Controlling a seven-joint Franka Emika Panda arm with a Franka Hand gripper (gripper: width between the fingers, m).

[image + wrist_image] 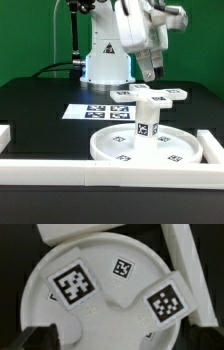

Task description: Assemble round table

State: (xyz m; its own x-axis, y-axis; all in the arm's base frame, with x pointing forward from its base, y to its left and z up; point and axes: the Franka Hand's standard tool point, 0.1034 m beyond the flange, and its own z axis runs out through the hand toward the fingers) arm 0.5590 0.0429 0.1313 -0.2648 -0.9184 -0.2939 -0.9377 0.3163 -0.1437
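The round disc lies rim up on the black table near the front. The short cylinder leg stands upright on its middle. The cross-shaped foot sits on top of the leg. My gripper hangs just above and behind the foot, apart from it, open and empty. In the wrist view the disc with its tags fills the frame. Two tagged arms of the foot lie over it. My gripper shows only dark fingertips at the frame's edge, with nothing between them.
The marker board lies flat behind the disc. White border rails run along the front, at the exterior view's right and left. The arm's base stands at the back.
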